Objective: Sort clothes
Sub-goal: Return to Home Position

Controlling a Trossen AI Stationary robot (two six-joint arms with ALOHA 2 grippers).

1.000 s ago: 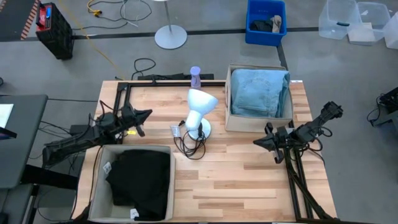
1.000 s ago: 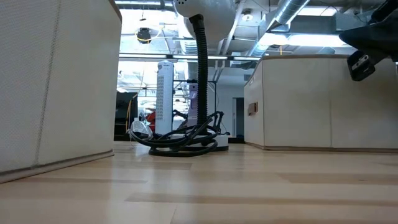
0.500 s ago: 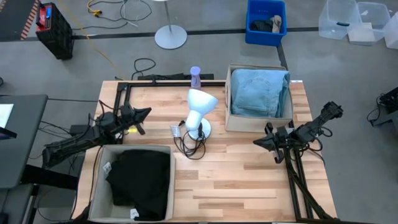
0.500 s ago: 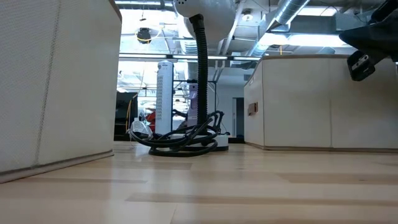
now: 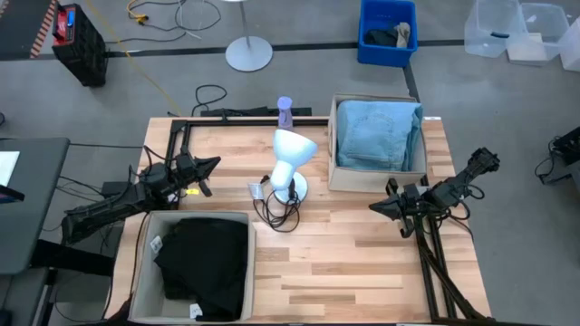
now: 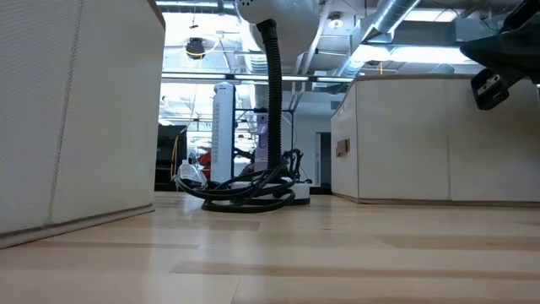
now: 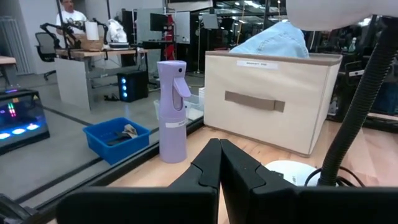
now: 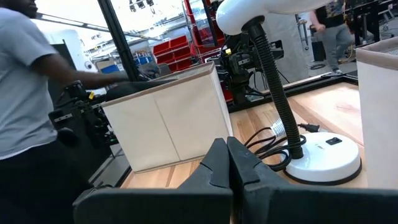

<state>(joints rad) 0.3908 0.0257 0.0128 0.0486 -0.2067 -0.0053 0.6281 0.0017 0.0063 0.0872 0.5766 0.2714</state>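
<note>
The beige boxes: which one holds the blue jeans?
The right-hand box: light blue jeans fill it to the top. The left-hand box holds a black garment instead.

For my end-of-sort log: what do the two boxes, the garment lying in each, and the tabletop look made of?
Right box and left box: matte beige woven fabric, likely over stiff panels, since the walls stand straight. Jeans: faded light blue denim, stitched seams. Black garment: soft matte cloth, weave unclear. Tabletop: jointed light wood strips, slight sheen.

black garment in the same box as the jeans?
No, the black garment lies in the near box, while the jeans lie in the far box.
</note>
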